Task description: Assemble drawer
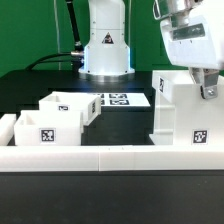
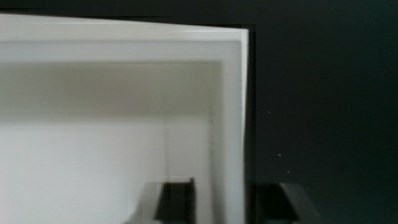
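Observation:
The drawer's large white shell (image 1: 178, 112) stands at the exterior view's right, with a square tag on its front. My gripper (image 1: 207, 90) is at the shell's upper right edge. In the wrist view the shell's side wall (image 2: 228, 120) runs between my two dark fingers, and the gripper (image 2: 231, 205) is closed on it, one finger inside and one outside. Two small open-top trays sit at the exterior view's left: one (image 1: 45, 128) in front with a tag, the other (image 1: 72, 103) just behind it.
The marker board (image 1: 116, 100) lies flat between the trays and the shell. A low white border rail (image 1: 110, 157) runs along the front. The robot's base (image 1: 105, 45) stands at the back centre. The table is black.

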